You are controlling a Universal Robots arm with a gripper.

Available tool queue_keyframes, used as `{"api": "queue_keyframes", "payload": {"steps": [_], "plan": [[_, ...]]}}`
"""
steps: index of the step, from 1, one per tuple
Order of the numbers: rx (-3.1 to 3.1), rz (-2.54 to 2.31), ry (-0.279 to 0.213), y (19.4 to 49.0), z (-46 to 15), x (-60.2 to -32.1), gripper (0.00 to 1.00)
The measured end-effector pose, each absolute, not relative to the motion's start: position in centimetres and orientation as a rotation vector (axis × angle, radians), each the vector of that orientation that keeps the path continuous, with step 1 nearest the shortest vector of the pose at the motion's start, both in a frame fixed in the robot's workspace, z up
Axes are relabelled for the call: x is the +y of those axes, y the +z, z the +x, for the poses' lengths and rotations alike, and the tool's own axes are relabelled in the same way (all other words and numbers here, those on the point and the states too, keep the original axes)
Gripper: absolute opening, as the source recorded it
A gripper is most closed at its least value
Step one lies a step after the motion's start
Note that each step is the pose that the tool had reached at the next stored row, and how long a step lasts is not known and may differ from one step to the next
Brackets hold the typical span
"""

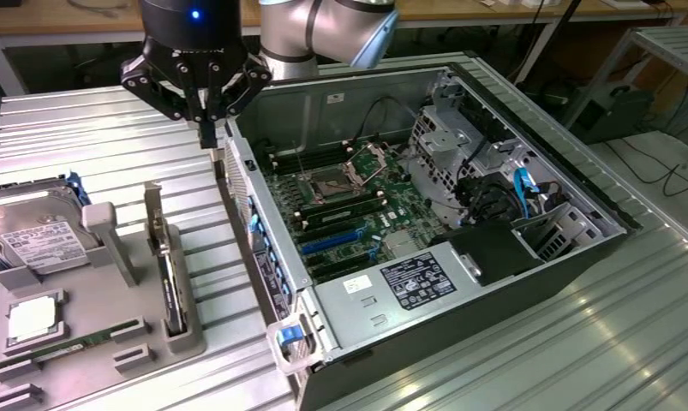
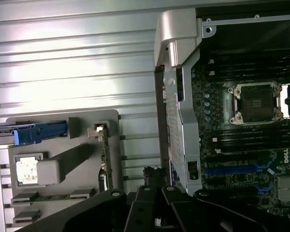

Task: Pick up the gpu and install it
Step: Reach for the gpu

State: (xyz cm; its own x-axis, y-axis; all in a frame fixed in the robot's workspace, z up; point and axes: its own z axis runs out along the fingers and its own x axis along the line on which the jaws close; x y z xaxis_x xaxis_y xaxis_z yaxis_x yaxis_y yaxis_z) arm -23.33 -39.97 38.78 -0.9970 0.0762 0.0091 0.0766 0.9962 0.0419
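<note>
A ribbed metal table (image 1: pixel 92 145) carries an open computer case (image 1: pixel 309 107) toward the exterior view's right and a gray holder (image 1: pixel 92 300) toward its left; in this exterior view the gripper (image 1: pixel 210 141) hangs above the table beside the case's near wall, its fingers closed together; the gpu (image 1: pixel 170 274) stands on edge in a slot of the holder, lower in the picture than the gripper and apart from it, untouched; a hard drive (image 1: pixel 35 240) and a memory stick (image 1: pixel 69 347) sit in the same holder, and the motherboard (image 1: pixel 355 205) lies exposed inside the case; in the wrist view the table (image 2: pixel 77 58) shows beneath the gripper (image 2: pixel 154 176), whose dark fingers meet just beside the case's silver edge (image 2: pixel 179 38); the gpu (image 2: pixel 105 154) stands upright in the holder (image 2: pixel 82 169), near the fingers but clear of them.
</note>
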Motion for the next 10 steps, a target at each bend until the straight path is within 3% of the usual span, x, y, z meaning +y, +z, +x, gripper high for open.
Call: {"api": "queue_keyframes", "payload": {"steps": [10], "plan": [[-3.122, -0.12, -0.065, 38.66, -24.16, -40.0, 0.11]]}}
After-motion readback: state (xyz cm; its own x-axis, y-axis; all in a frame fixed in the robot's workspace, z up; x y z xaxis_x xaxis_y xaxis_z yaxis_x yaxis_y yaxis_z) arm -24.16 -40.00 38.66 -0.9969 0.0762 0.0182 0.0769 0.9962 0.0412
